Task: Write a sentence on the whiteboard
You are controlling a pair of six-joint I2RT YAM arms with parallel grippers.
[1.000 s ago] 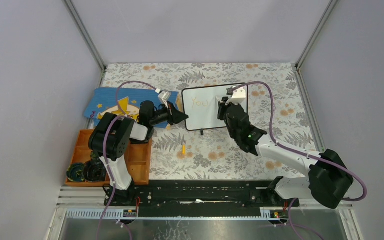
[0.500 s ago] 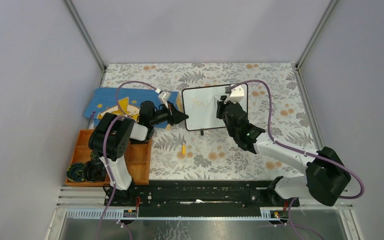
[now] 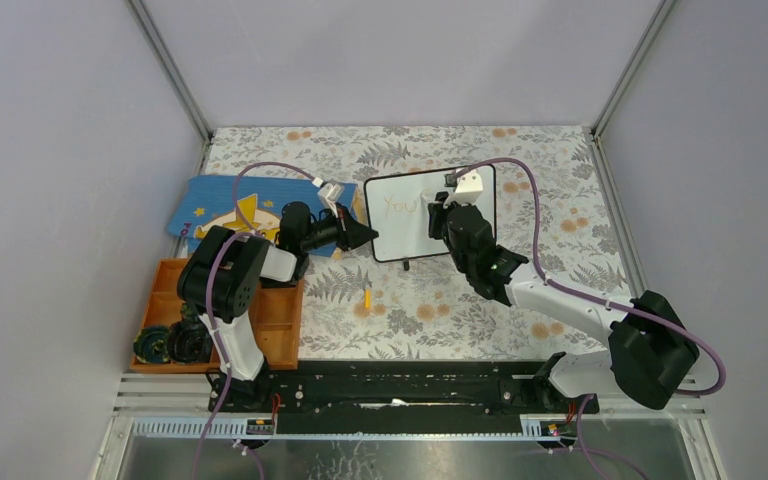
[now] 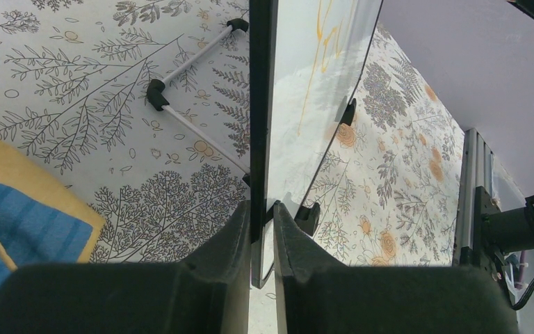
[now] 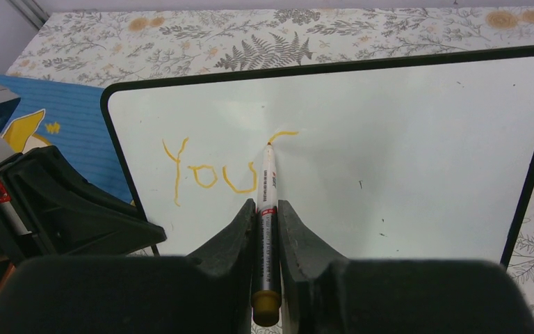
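Right wrist view gives what the overhead cannot: a slim white marker with an orange end, pinched in the right gripper. Its tip touches the small black-framed whiteboard beside the orange handwritten sentence, so far "You" and one curved stroke. Left wrist view shows the left gripper clamped narrowly on the upright board's edge above the floral tablecloth. Since a second ago the right arm has slid slightly left. Open cloth lies right of and before the board, and a blue star-patterned book lies just left of it.
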